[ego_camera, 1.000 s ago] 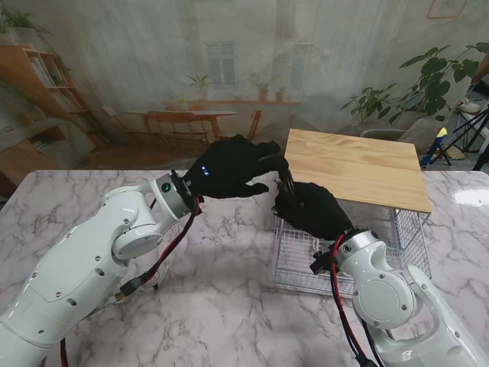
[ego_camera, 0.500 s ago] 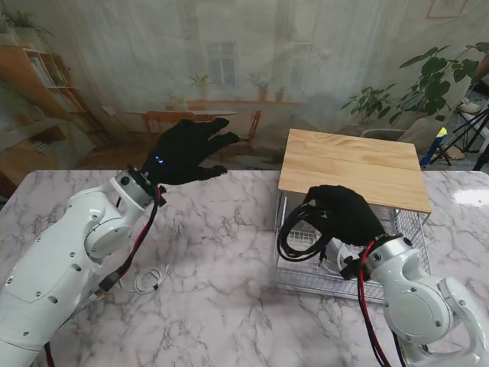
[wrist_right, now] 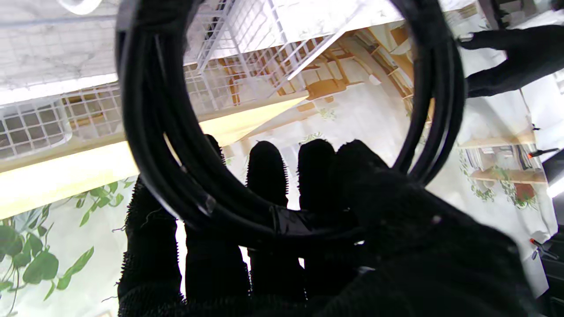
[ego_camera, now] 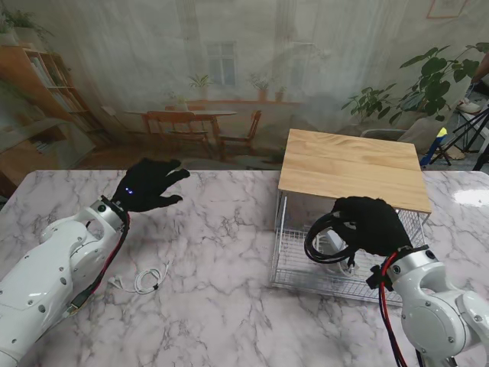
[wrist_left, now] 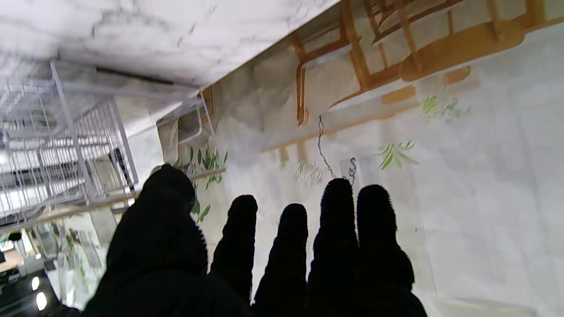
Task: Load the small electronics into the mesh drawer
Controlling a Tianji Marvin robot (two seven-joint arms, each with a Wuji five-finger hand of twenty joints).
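1. Stand view: the right hand (ego_camera: 372,224) grips a coiled black cable (ego_camera: 327,243), which hangs from its palm over the mesh drawer (ego_camera: 306,267).
2. The wooden top (ego_camera: 353,167) beyond that hand hides the drawer's back half.
3. Right wrist view: the coil's upper arc is cut off, and its plug ends cannot be made out.
4. The left hand (ego_camera: 147,186) hovers empty, fingers spread, over the counter (ego_camera: 221,306).
5. Nearer me than that hand lies a white cable (ego_camera: 145,279), too small to identify.
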